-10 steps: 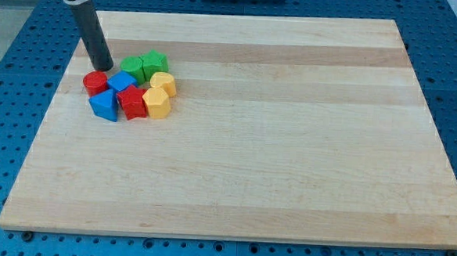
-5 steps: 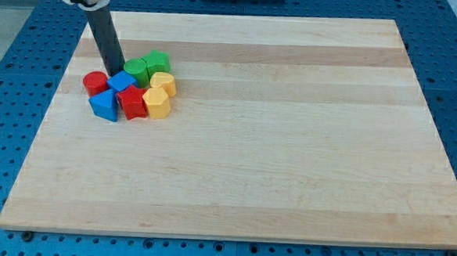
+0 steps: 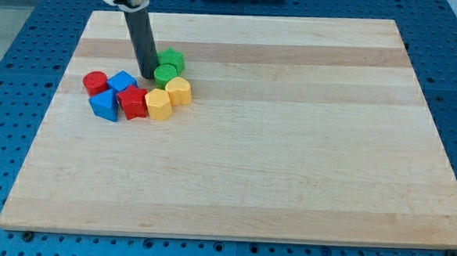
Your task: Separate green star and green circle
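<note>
My tip (image 3: 148, 76) stands on the board at the upper left, against the left side of the green circle (image 3: 165, 74). The green star (image 3: 172, 59) sits just above and to the right of the circle, touching it. The rod rises from the tip toward the view's top. A yellow block (image 3: 179, 90) lies right below the green circle, touching it.
A cluster lies to the lower left of my tip: a red circle (image 3: 95, 82), a blue block (image 3: 122, 81), a second blue block (image 3: 103, 104), a red block (image 3: 133, 103) and a second yellow block (image 3: 157, 105). The wooden board (image 3: 290, 147) rests on a blue perforated table.
My tip has moved right, pushing the green circle and green star to the right, away from the blue and red blocks. The upper yellow block has shifted right too.
</note>
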Controlling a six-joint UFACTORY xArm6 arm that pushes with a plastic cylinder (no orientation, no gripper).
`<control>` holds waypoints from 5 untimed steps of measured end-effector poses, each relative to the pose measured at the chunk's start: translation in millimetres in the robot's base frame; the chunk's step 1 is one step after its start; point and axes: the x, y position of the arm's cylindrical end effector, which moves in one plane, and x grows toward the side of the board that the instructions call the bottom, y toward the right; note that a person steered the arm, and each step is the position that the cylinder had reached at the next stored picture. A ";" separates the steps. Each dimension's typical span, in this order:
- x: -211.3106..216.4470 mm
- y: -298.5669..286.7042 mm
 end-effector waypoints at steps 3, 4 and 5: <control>0.0 53.4; 1.3 82.5; 4.7 100.7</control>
